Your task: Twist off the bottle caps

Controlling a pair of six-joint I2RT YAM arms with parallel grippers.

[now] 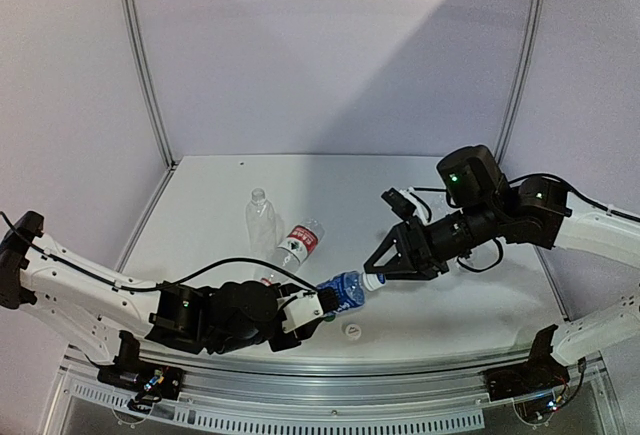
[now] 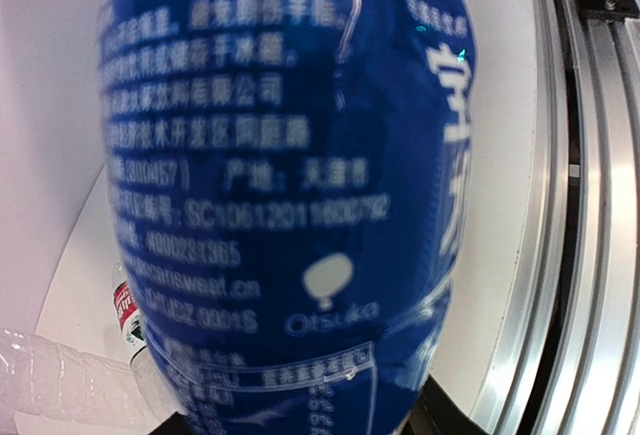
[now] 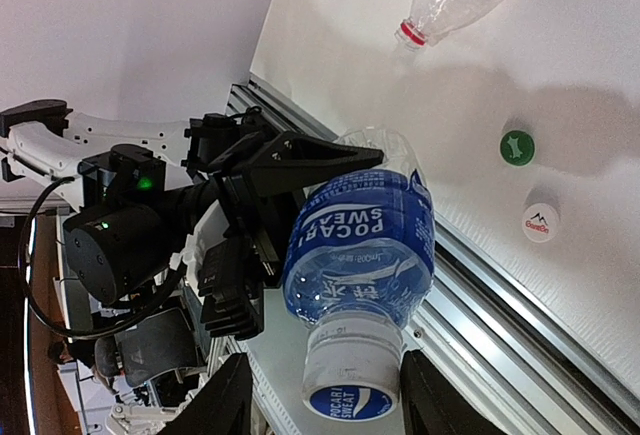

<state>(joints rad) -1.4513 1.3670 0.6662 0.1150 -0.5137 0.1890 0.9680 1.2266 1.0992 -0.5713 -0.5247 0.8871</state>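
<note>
My left gripper is shut on the blue-label bottle, holding it on its side above the table's near edge with the neck toward the right arm. That label fills the left wrist view. The bottle's cap, white with a blue top, is on the neck. My right gripper is open and straddles the cap: a gap shows on one side, and the other finger stands at the cap's edge. A green cap and a white cap lie loose on the table.
A red-label bottle with a bare neck and an unlabelled bottle lie mid-table. An aluminium rail runs along the near edge. White walls enclose the table.
</note>
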